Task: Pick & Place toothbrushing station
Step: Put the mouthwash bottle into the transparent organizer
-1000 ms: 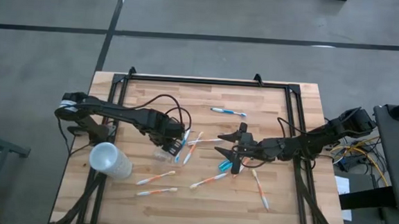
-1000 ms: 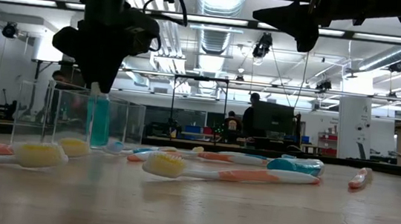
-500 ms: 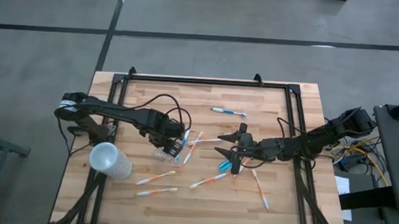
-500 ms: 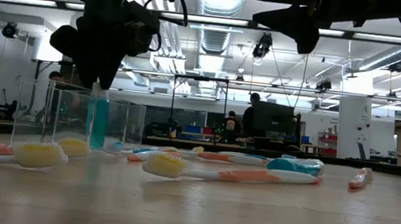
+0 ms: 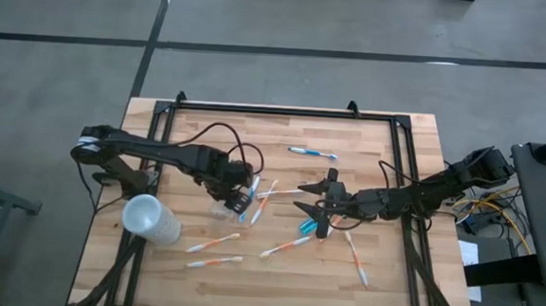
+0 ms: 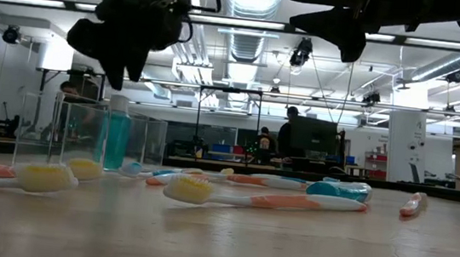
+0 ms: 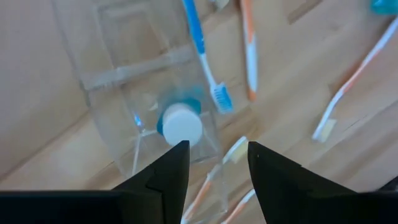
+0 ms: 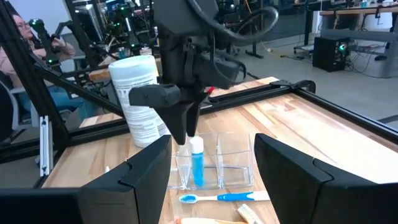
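the blue bottle stands upright, white cap up, inside the clear divided box on the worktop (image 5: 379,283). the left gripper (image 7: 214,163) hovers just above it, jaws apart and empty. toothbrushes (image 5: 214,242) lie scattered around. the right gripper (image 5: 316,195) hangs nearby, jaws wide and empty.

Clear plastic divided box, wooden table (image 5: 275,277)

This is a robotics lab or open workshop hall. Strip lights and bare ducts (image 6: 251,11) run overhead, desks with monitors (image 6: 310,137) fill the back, a person (image 8: 25,50) sits among cabled gear, and the wooden bench (image 5: 275,277) stands on grey concrete floor (image 5: 281,16).
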